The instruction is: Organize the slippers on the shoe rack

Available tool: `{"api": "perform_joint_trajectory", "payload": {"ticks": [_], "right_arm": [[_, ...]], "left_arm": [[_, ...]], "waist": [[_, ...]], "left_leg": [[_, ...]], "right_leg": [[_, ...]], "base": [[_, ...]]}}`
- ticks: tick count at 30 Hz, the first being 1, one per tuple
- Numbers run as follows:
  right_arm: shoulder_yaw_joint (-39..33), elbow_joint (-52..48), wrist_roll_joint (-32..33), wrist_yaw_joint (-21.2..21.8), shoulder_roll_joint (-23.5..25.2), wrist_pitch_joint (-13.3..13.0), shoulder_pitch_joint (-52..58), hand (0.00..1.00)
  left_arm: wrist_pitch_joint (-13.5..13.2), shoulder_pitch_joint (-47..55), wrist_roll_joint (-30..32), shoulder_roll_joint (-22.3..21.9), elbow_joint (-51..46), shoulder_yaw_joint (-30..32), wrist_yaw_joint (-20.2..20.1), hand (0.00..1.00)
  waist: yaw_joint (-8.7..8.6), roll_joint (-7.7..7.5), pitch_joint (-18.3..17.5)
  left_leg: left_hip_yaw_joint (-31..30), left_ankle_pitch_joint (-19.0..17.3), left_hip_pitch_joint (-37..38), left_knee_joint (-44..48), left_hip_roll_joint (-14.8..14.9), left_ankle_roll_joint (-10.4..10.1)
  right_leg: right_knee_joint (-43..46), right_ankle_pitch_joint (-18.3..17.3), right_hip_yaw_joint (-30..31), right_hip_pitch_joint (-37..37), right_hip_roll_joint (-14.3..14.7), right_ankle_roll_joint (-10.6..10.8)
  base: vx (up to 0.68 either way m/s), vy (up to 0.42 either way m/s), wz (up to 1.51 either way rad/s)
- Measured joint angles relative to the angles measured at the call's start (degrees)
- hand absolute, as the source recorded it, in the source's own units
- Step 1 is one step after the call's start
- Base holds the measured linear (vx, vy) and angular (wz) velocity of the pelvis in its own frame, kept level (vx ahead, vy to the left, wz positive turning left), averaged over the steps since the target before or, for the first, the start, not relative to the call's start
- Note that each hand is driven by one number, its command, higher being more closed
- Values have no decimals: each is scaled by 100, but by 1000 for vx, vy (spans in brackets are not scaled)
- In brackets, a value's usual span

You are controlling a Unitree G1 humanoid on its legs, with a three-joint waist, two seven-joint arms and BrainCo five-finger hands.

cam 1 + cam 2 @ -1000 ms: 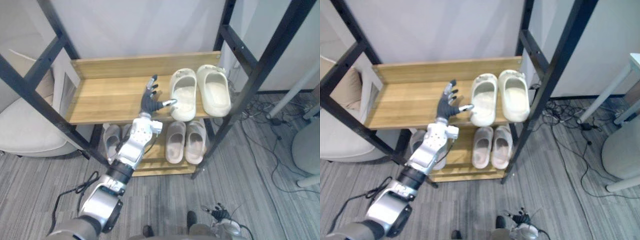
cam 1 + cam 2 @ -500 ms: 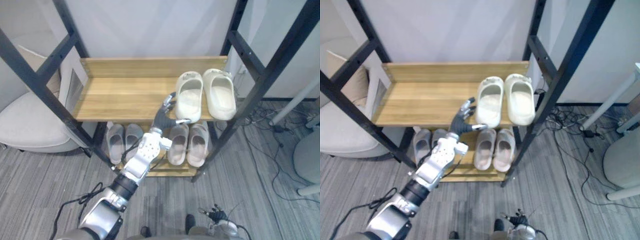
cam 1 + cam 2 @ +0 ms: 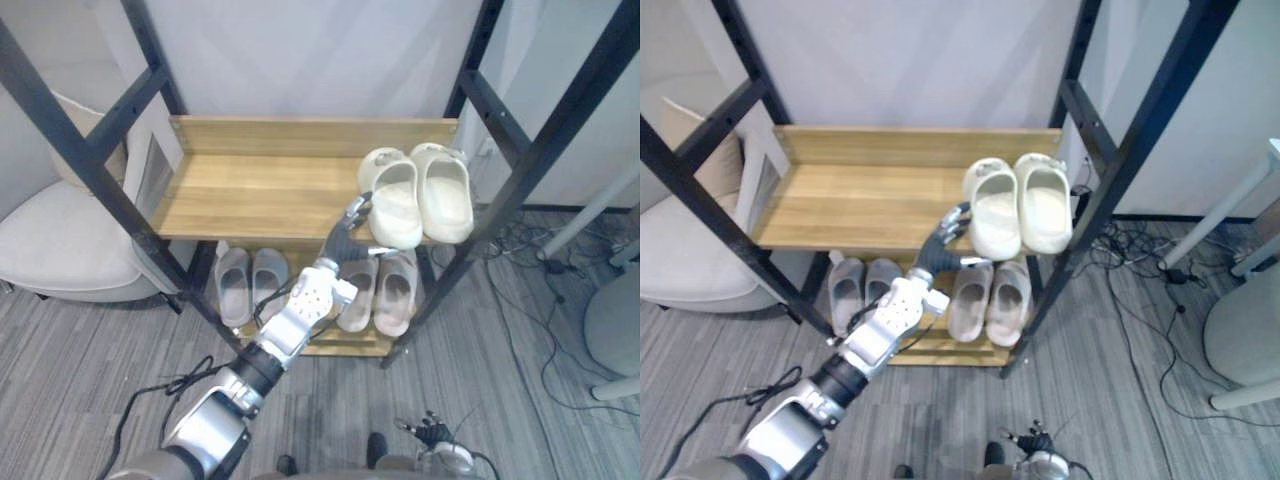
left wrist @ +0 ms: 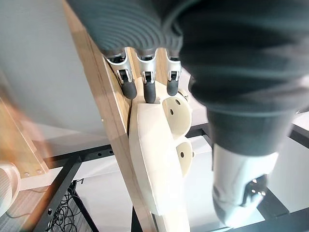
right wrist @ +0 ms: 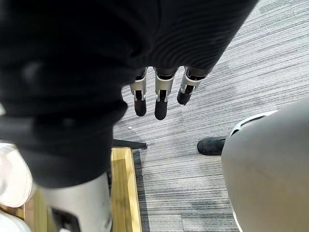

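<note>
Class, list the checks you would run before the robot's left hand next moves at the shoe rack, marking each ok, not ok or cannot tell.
1. Left hand open: ok, fingers straight by the left cream slipper.
2. Fingers touching that slipper: cannot tell.
3. Both cream slippers on top shelf: ok, right cream slipper alongside.
4. Pair level in front: not ok, left one seems nearer the edge.
5. Lower pairs tidy: ok, grey pair and beige pair side by side.
6. Right hand clear: ok, open over the floor.
</note>
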Motion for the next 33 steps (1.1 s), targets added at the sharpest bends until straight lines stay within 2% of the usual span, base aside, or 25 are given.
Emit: {"api": "perform_joint_trajectory", "payload": {"ticks": [16,19,22,24,26,28,29,31,33], "right_arm": [[-141,5,-3,-18,16,0,0,0],[-136,5,-4,-12,17,0,-2,0],[-131,5,-5,6,6,0,1,0],[-98,5,-6,24,-13,-2,5,0],[-86,6,-8,38,-19,-2,11,0],[-26,6,-11,54,-22,-3,19,0],[-16,6,-11,55,-23,-3,19,0],[87,7,-15,98,-70,-3,29,0],[90,7,-14,121,-83,-3,47,0]], "left_arm": [[2,-113,1,23,169,277,75,0],[45,-46,2,102,-17,467,67,0],[64,234,-37,185,-642,766,73,0],[-40,660,-242,372,-1311,823,55,0],[-48,826,-356,395,-1500,822,31,0],[-90,1222,-811,394,-1873,801,-184,0],[-102,1264,-840,395,-1914,791,-197,0],[-206,1712,-1434,469,-2288,488,-535,0],[-241,1910,-1644,537,-2399,261,-719,0]], "waist": [[-19,0,0],[-13,0,0],[-10,0,0],[5,1,-1],[23,1,-1],[58,6,-4],[58,7,-5],[112,40,-27],[135,68,-48]], "left_leg": [[46,15,56,-74,-51,26],[45,15,53,-74,-53,26],[39,16,54,-74,-51,26],[38,16,54,-71,-52,26],[38,16,55,-69,-53,27],[39,16,54,-63,-52,27],[40,16,54,-62,-52,27],[42,15,54,-61,-49,27],[42,14,54,-61,-48,28]], "right_leg": [[1,10,46,-14,-44,30],[29,10,45,-16,-44,31],[39,8,40,-11,-43,32],[40,8,40,-8,-43,32],[40,8,39,-6,-44,32],[40,8,40,-3,-46,32],[40,8,41,-3,-45,32],[41,6,43,-4,-44,32],[42,3,43,-3,-43,33]], "base": [[-13,0,-2],[0,0,0],[0,0,0],[0,0,0],[0,0,0],[0,0,0],[0,0,0],[0,0,0],[0,0,0]]}}
